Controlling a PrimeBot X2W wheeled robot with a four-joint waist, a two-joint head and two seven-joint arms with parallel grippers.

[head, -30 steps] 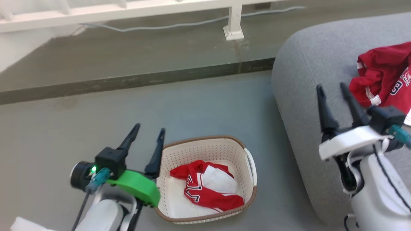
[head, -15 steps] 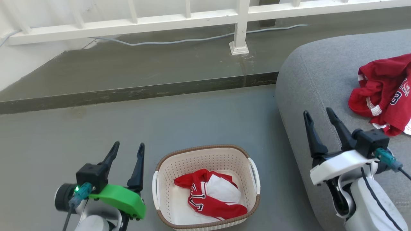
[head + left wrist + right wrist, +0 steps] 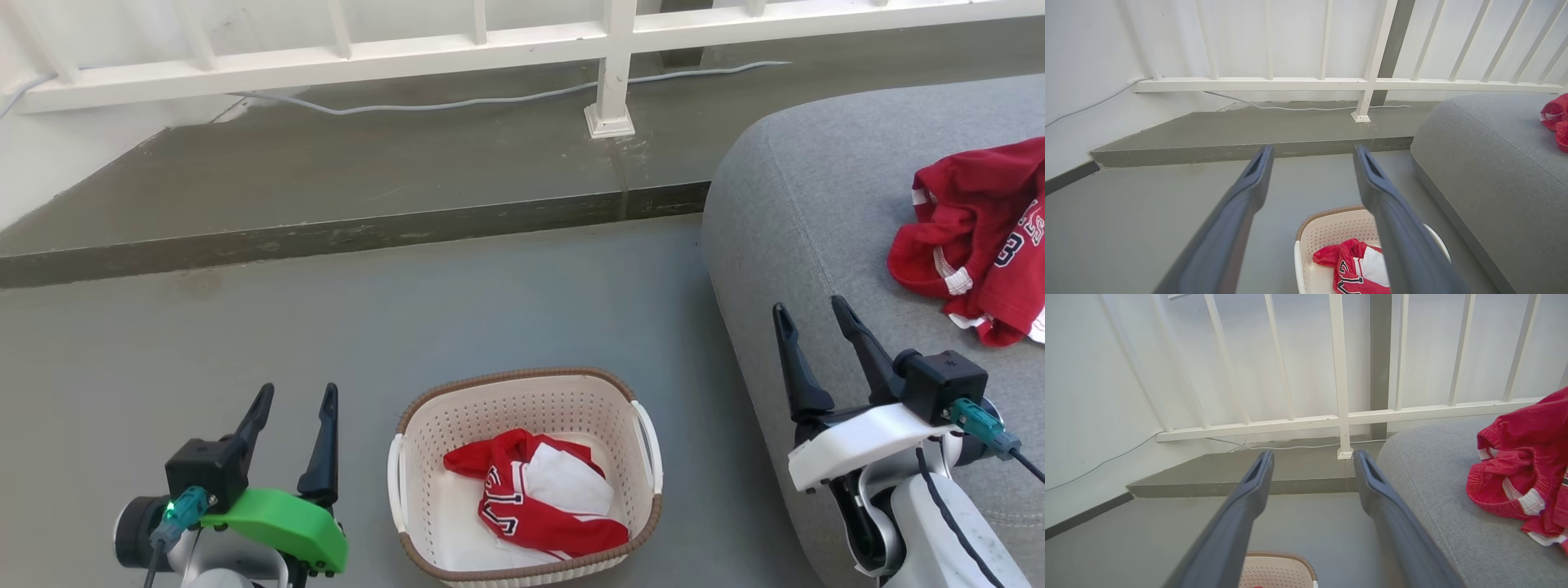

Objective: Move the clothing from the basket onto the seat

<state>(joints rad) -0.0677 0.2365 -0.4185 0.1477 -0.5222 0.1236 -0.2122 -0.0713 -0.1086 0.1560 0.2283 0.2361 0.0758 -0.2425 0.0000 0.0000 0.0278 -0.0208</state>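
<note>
One red jersey (image 3: 539,506) is seen crumpled on the bottom of the basket (image 3: 522,377), which stands on the grey floor (image 3: 490,286) at the near middle of the scene. The other jersey (image 3: 971,237) is already laid on the seat (image 3: 816,180) at the far right, so the task is judged to be about half done.

The left hand (image 3: 297,390) is held just left of the basket, apart from it, with its two fingers spread wide and nothing between them. The right hand (image 3: 808,305) is held over the near left edge of the seat, likewise spread wide and empty, well apart from both jerseys.

The step in hand is judged to be the reach for the red jersey. The left hand, being the nearer, would best be brought over the rim and lowered from above. The raised red fold at the far left of the heap should be aimed at rather than the flat white patch, where little cloth could be gathered.

The perforated wall and the white handle should be cleared, since so light a basket could be pushed or tipped. The fingers should be closed only once the fold is between them, and the cloth lifted straight up until it hangs clear of the rim. It is best set down on bare cushion near the other jersey, not on the rounded edge, from which it could slide.
</note>
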